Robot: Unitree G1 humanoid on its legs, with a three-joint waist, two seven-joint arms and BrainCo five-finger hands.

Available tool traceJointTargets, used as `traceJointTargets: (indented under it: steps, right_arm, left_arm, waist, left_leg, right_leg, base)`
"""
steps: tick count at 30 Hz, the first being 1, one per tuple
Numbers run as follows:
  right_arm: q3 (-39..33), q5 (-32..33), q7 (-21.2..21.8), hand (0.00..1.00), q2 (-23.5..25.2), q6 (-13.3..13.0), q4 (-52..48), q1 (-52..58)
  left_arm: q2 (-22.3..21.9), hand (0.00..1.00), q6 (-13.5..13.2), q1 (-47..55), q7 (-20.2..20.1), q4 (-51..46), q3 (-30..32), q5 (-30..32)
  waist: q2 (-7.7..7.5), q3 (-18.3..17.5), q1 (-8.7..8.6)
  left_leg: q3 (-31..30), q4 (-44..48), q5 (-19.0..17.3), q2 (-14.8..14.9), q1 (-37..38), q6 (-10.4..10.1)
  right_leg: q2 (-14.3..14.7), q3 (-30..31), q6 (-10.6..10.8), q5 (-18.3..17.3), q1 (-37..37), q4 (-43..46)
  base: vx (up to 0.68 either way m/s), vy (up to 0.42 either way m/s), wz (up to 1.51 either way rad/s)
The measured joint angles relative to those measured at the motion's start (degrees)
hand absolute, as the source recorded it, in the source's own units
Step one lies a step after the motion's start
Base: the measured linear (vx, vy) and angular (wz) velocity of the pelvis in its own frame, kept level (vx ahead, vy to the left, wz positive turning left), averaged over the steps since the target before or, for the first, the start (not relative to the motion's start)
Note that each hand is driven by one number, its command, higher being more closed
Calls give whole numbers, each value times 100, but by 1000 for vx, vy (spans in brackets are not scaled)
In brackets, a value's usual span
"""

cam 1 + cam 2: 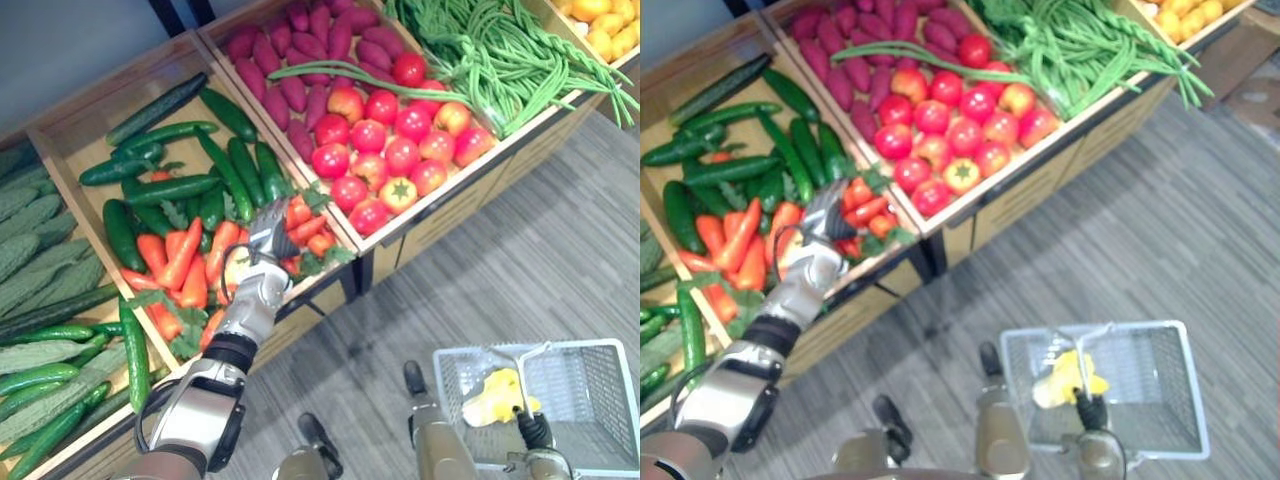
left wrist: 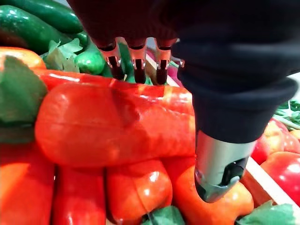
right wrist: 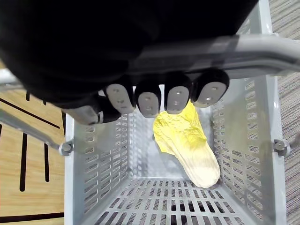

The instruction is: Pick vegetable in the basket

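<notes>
Your left hand (image 1: 268, 232) lay straight-fingered across a red vegetable (image 2: 112, 122) in the left wooden crate (image 1: 70, 130), thumb apart. Your right hand (image 3: 149, 99) curled round the handle (image 3: 225, 49) of the plastic basket (image 1: 600, 380) above the grey plank floor (image 1: 540, 250), with a yellow vegetable (image 3: 187, 140) inside.

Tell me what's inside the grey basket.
One yellow leafy vegetable lies on the grey basket floor. The right robot hand, curled round the handle, covers part of its leafy end and whatever lies behind.

Carrots (image 1: 185, 255) showing orange-red; cucumbers (image 1: 170, 188) showing dark green; tomatoes (image 1: 385, 140) glowing red; perforated basket (image 3: 236, 140) appearing pale grey; leafy vegetable (image 3: 187, 140) showing yellow.
</notes>
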Motion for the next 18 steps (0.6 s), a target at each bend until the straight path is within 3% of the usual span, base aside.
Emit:
traceJointTargets:
  steps: [3,4,18]
  right_arm:
    - [42,0,0,100,-2,0,-2,-12]
    - [64,0,-1,100,-3,0,-9,-23]
    - [119,-2,-4,100,-8,-2,-18,-113]
  left_arm:
    - [0,0,4,-4,2,170,9,0]
    - [-1,100,16,-3,7,234,9,0]
    - [119,100,-75,-230,213,701,407,-11]
  waist:
    - [-11,7,-5]
    - [-21,13,-4]
    - [-109,68,0]
  left_leg:
    - [13,115,-64,46,-46,-8]
    - [30,159,-92,61,-70,-13]
    - [227,327,-173,170,-77,-38]
  right_leg:
    - [20,18,0,0,-15,0]
    - [30,27,-13,9,-34,0]
    - [140,191,-26,101,-100,-44]
  base:
    - [21,-10,-5]
    - [11,-8,-11]
    - [9,-5,-8]
